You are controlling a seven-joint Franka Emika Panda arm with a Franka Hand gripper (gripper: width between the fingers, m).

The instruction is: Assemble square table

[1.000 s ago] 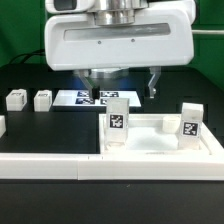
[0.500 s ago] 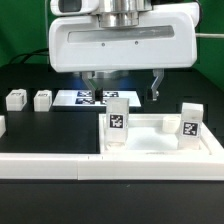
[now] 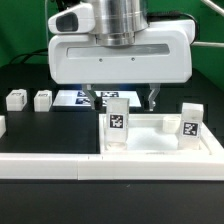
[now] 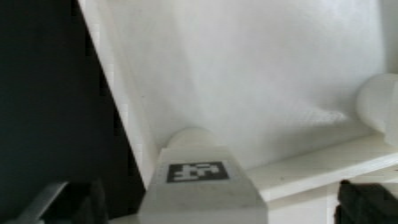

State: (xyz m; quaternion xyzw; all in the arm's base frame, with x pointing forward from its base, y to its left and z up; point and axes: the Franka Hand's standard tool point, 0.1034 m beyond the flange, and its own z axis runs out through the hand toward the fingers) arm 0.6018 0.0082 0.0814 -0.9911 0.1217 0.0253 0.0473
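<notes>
the pincer (image 3: 120, 99) is spread wide with nothing pinched in it. in the exterior view its two dark fingers (image 3: 153, 97) hang under the big white housing, one on either side of the near leg (image 3: 117, 122), with clear gaps both sides. can't tell from that view if the tips are level with the leg or just behind it.

the table top (image 3: 150, 130) sits on the black worktop (image 3: 50, 130), towards the exterior view's right, rim facing up. the near leg stands upright at the corner of the top on the exterior view's left, tag facing the camera. the corner leg (image 3: 189, 122) stands upright at the opposite end, also tag forward.

off to the exterior view's left, a loose leg (image 3: 15, 99) and the other loose leg (image 3: 42, 99) sit side by side on the worktop, close but not touching. the marker board (image 3: 75, 98) lies flat just beyond them, partly under the housing. the long white rail (image 3: 50, 167) runs along the front.

wrist view: the near leg's tag (image 4: 199, 172) sits between the dark finger tips (image 4: 50, 200), not touching either one, with the white top behind it.
</notes>
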